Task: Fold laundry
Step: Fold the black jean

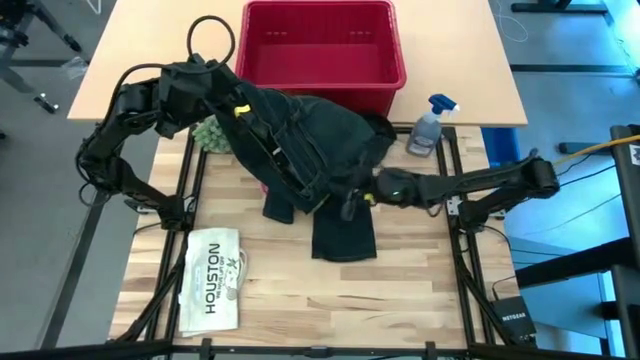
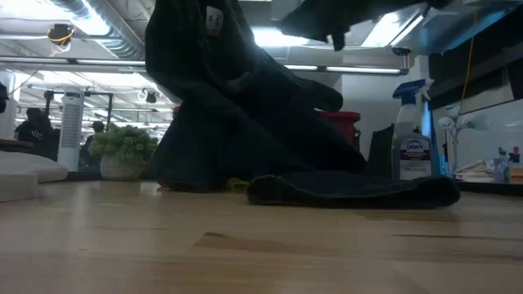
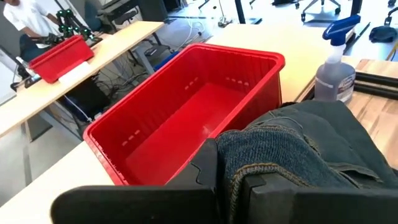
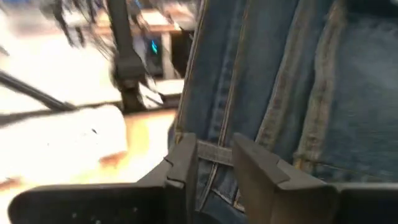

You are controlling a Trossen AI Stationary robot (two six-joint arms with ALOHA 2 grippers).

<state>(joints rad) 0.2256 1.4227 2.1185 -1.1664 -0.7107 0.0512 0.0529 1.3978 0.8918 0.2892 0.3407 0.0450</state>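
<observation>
Desk (image 1: pixel 330 300) is taken up mostly by the dark trousers (image 1: pixel 310 150), draped from the left gripper (image 1: pixel 215 80) down in front of the red basket (image 1: pixel 320 45), with the legs trailing onto the wood.

Left gripper is held raised near the basket, jaws clamped shut on a fold of the denim, seen clearly in the left wrist view; judged to be lifting the garment so it can be spread out.

Right gripper (image 1: pixel 362 192) is in mid-air at the trousers' right edge, jaws closing around a seam or belt loop, apparently to get a second hold for stretching the fabric flat.

"HOUSTON" printed item (image 1: pixel 213 278) is left flat near the front left corner, well apart.

Spray bottle (image 1: pixel 430 125) is parked beside the basket's right corner, clear of the work.
</observation>
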